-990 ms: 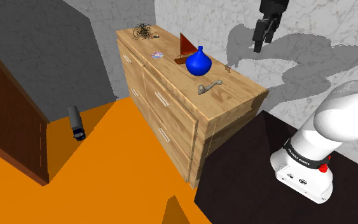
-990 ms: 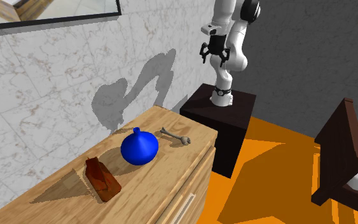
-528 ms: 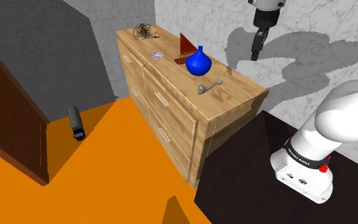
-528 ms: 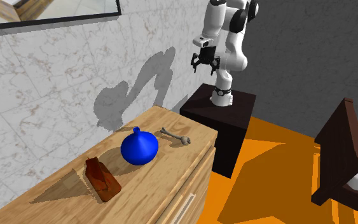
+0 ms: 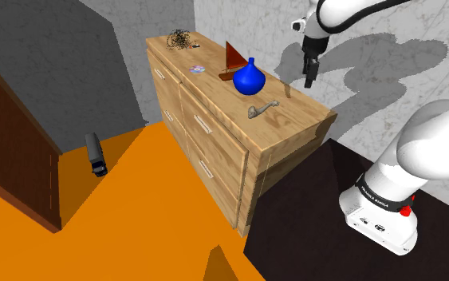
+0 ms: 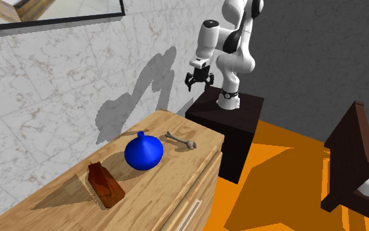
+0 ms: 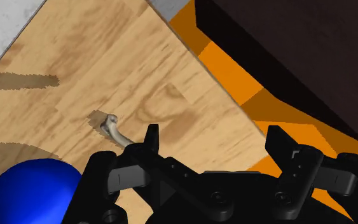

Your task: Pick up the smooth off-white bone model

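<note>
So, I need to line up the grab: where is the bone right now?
In the shoulder view the bone lies on the dresser top, just lower right of the blue vase, toward the end nearest the stand.

The gripper (image 5: pixel 308 81) is lower than a second ago and closer to the dresser (image 5: pixel 290 120). The arm (image 5: pixel 350 12) bends further forward.

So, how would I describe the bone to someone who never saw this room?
Find the wooden dresser against the marble wall. On its top, at the end nearest the robot's stand, beside the round blue vase, lies the bone. It alone is thin, pale and knob-ended.
</note>
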Motion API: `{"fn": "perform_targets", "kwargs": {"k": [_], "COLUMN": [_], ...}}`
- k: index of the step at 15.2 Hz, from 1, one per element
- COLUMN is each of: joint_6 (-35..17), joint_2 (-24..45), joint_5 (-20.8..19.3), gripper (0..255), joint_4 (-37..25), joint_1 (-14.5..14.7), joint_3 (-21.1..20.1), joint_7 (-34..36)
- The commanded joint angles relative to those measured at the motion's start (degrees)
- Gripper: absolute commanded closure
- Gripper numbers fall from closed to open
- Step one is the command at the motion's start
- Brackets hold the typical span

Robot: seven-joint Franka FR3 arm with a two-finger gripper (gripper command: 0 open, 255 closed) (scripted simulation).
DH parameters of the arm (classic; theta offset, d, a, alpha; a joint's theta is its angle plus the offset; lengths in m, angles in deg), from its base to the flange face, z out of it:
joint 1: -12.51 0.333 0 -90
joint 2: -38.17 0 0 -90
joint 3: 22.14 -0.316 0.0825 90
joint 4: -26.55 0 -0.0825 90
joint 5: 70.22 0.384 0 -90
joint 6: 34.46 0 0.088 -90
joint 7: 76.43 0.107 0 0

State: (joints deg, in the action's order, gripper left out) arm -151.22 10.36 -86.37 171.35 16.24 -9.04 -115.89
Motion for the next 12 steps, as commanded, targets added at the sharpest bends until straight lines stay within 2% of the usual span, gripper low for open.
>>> {"fn": "perform_targets", "kwargs": {"k": [1, 7, 12], "joint_6": [-4.7, -17.5, -26.7], "joint_2": [3.8, 17.2, 29.1], "joint_5": [-1.0, -0.5, 3.9], "gripper": [0, 0, 0], "joint_4": [-0.1, -2.9, -7.2], "joint_1": [0.8, 3.5, 5.0], "joint_3": [2.0, 6.6, 8.1], "joint_7": [-5.3, -20.8, -35.2]}}
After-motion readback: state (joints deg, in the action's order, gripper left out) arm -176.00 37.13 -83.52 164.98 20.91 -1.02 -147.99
